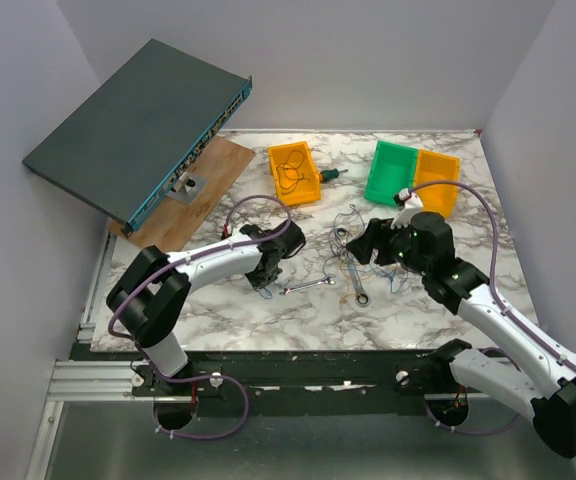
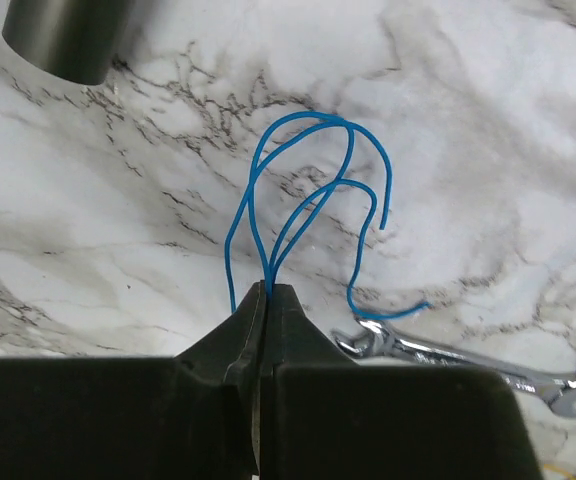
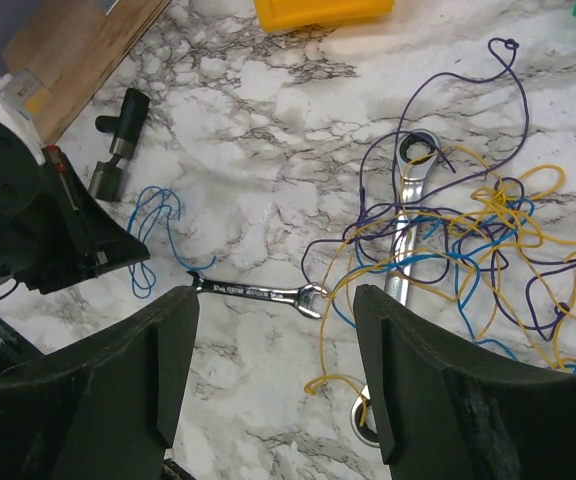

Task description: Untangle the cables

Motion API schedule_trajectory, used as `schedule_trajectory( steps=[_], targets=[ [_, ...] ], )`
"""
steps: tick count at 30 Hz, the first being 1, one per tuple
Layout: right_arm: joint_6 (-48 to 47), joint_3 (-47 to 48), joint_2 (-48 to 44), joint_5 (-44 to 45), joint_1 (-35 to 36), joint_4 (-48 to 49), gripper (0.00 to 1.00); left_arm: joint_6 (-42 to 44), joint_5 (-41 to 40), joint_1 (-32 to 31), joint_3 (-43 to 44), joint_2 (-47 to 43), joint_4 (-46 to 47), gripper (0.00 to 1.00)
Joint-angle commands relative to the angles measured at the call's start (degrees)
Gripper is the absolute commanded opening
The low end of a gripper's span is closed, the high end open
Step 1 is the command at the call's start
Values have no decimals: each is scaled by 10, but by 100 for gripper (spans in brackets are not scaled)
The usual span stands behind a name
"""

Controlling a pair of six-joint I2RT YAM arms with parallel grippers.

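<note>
The thin blue, yellow and purple cables (image 3: 468, 260) look light and limp, tangled across the silver ratchet wrench (image 3: 405, 215) on the marble table (image 3: 268, 130) — best pinched at a loose strand — the left gripper (image 2: 268, 292) clamps a separate blue wire (image 2: 303, 150), the right gripper (image 3: 276, 330) gapes empty.

- Blue wire (image 2: 308, 190): lower ends lost between the pressed-together fingers of the left gripper (image 2: 268, 292).
- Small wrench (image 2: 468, 368): far end cut off by the right edge.
- Grey cylinder (image 2: 68, 35): blurred, cropped at the top.
- Cables (image 3: 468, 250): the tangle runs off the right edge.
- Ratchet wrench (image 3: 405, 220): lower shaft behind a finger of the right gripper (image 3: 276, 295).
- Orange bin (image 1: 306, 160): dark contents too small to identify.
</note>
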Motion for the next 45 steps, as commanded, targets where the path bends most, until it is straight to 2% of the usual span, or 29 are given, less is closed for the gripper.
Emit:
schedule_trajectory(
  steps=[1,4,9,14,19,23,28,32,34,36,37,39,41,43,45],
  targets=[
    [26,-14,-19,22,4,9,70,127,-83,-32,54,-52,-3,0],
    [46,-21,-52,103,3,2,69,210,-105,-44,88,-71,15,0],
    [105,-20,-103,279,4,-40,69,357,-60,-43,154,-64,122,0],
    [149,-14,-162,431,4,-82,68,440,-28,-41,315,18,147,0],
    [158,-11,-211,494,4,-85,66,510,74,-27,469,140,209,0],
    [153,-5,-220,504,4,-77,65,506,139,-8,606,251,235,0],
    [137,15,-212,501,3,-66,64,508,235,10,657,351,389,0],
    [133,23,-206,500,4,-59,64,455,280,28,838,480,367,0],
    [133,21,-207,498,4,-53,63,408,326,41,855,517,402,0],
    [133,18,-208,495,4,-48,63,377,328,48,831,521,438,0],
    [132,17,-208,495,4,-45,63,379,318,48,831,523,436,13],
    [129,18,-206,492,4,-44,63,389,308,48,832,523,432,52],
    [126,18,-202,491,3,-45,63,396,319,49,831,520,435,84],
    [126,18,-198,491,3,-48,63,411,331,51,822,505,438,95],
    [127,16,-193,489,4,-55,63,428,339,51,799,478,444,98]
  ],
)
